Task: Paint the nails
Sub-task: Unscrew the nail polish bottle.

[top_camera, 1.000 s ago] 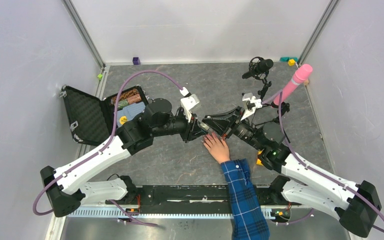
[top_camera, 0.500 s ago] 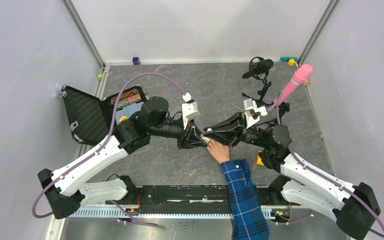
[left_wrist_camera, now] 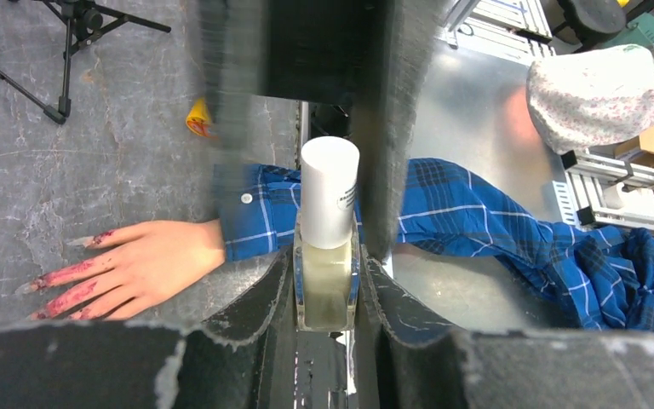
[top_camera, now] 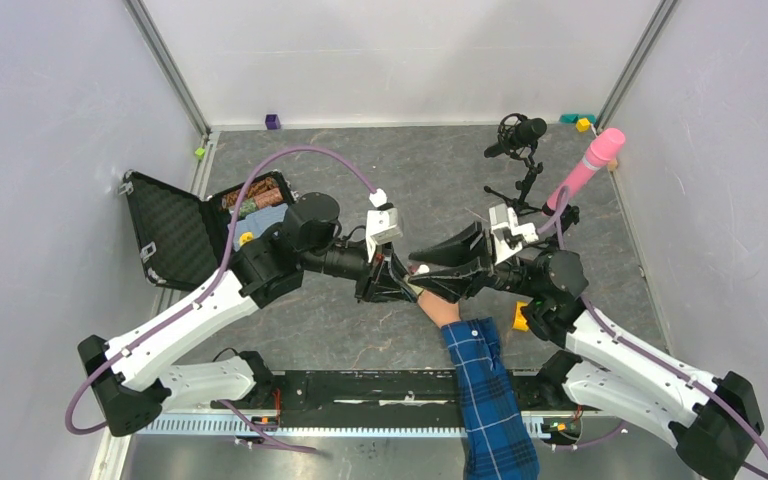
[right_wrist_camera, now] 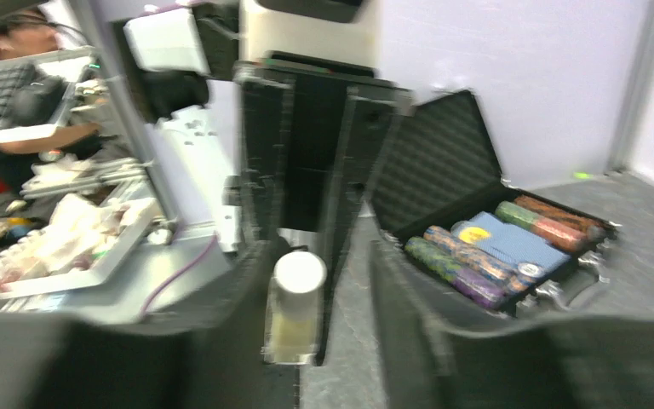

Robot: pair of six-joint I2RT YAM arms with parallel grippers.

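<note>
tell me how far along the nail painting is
Done: no colour to see on the nails yet; the red smears are on the skin of the fingers. In hand: the left gripper clamps the bottle, and the open right gripper straddles its white cap. To do: uncap, then coat the nails.

case (top_camera: 175, 235) 9 o'clock on table (top_camera: 360, 170) | microphone stand (top_camera: 522, 160) 1 o'clock | hand (top_camera: 438, 308) near centre, sleeve (top_camera: 485, 390) toward 6 o'clock | bottle (left_wrist_camera: 327, 256) in left gripper (top_camera: 407, 285), hand's 11 o'clock

Walls (top_camera: 50, 120): plain and pale grey.
Table top (top_camera: 420, 170): dark grey, like stone.
Corner posts (top_camera: 165, 65): shiny metal.
</note>
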